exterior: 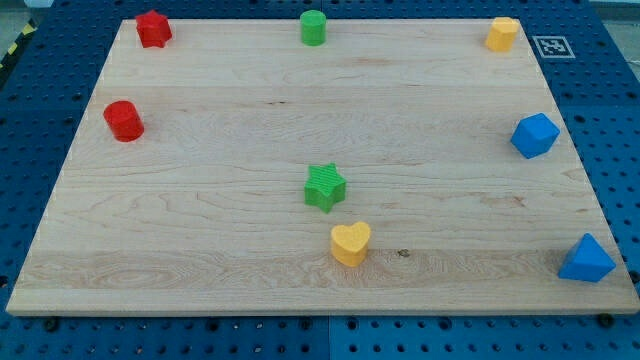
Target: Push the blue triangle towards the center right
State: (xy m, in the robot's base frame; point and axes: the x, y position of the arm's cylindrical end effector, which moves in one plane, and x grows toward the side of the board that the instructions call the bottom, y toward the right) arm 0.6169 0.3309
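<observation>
The blue triangle [586, 260] sits at the board's bottom right corner, close to the right edge. A second blue block, a many-sided one [534, 135], sits at the centre right edge, above the triangle. My tip and the rod do not show in this view, so where the tip stands relative to the blocks cannot be told.
A green star [324, 187] is near the board's middle with a yellow heart [350, 243] just below it. A red cylinder [124, 120] is at the left, a red block [153, 28] top left, a green cylinder [313, 27] top centre, a yellow block [502, 33] top right. The wooden board [200, 230] lies on a blue pegboard.
</observation>
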